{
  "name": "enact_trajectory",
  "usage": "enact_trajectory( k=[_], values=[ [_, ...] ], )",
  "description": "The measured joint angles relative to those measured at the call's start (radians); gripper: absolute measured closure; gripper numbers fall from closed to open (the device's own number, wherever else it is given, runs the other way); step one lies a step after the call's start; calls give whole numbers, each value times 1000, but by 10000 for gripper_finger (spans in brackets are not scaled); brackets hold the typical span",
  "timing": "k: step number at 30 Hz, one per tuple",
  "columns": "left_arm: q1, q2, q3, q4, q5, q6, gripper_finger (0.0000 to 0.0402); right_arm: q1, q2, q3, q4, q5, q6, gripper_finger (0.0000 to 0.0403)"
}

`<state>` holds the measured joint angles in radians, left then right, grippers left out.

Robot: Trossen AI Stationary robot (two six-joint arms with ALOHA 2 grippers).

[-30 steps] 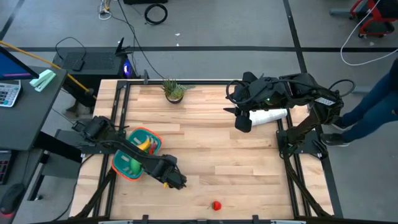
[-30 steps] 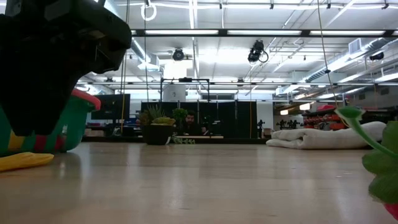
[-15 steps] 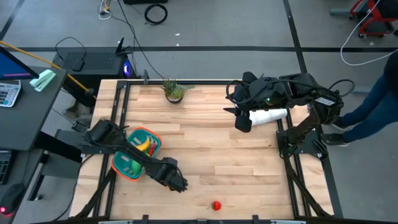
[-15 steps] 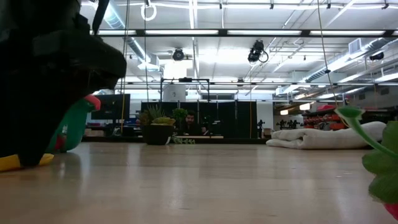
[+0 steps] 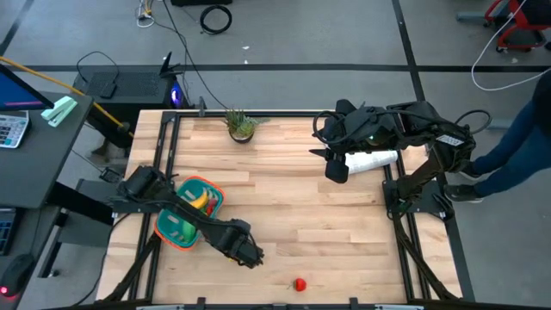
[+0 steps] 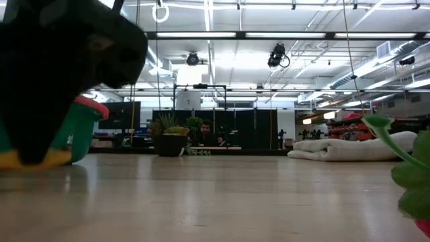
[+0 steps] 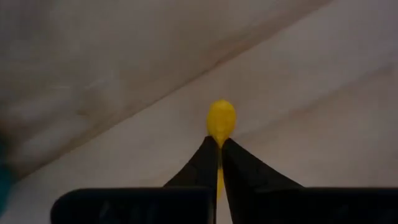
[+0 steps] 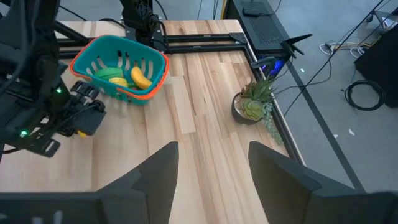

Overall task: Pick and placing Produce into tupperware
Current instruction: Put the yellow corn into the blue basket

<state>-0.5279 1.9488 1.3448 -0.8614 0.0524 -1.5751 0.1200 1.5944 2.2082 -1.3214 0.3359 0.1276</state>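
The left end effector (image 7: 220, 149) is low over the pale wooden counter (image 5: 293, 215), its two dark fingers pressed together on a thin yellow-orange toy piece (image 7: 221, 122) whose rounded tip pokes out beyond the fingertips; the rest of that piece is hidden between the fingers. From above, this end effector (image 5: 250, 257) sits just beside the teal slotted plastic basket with an orange rim (image 5: 164, 226), toward the counter's near edge; the basket holds a yellow toy banana (image 8: 140, 78) and a green toy piece (image 5: 178, 227). A small red toy piece (image 5: 299, 283) lies alone, well apart from the basket, near the front edge.

The right end effector (image 8: 211, 177) hangs with fingers spread, holding nothing, over the far right side, above a rolled white cloth (image 5: 372, 160); in the low view the left arm is only a dark blur hiding most of the basket. A spiky green potted plant (image 5: 241, 125) stands at the back edge; beyond lies grey floor with cables.
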Motion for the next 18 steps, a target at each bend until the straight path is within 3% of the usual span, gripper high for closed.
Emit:
enact_trajectory(
  k=[4, 10, 12, 15, 18],
  values=[
    [10, 0, 144, -198, -1, 56, 393, 0, 0, 0, 2, 0, 2, 199],
    [15, -1, 476, -712, -81, 77, 396, 0, 0, 0, 2, 0, 10, 199],
    [17, -32, 523, -686, -132, 80, 396, 0, 0, 0, 2, 0, 26, 199],
    [17, -95, 534, -721, -228, -43, 396, 0, 0, 0, 4, 0, 60, 199],
    [10, -152, 472, -708, -276, -130, 396, 0, 0, 0, 9, -1, 104, 199]
  ],
)
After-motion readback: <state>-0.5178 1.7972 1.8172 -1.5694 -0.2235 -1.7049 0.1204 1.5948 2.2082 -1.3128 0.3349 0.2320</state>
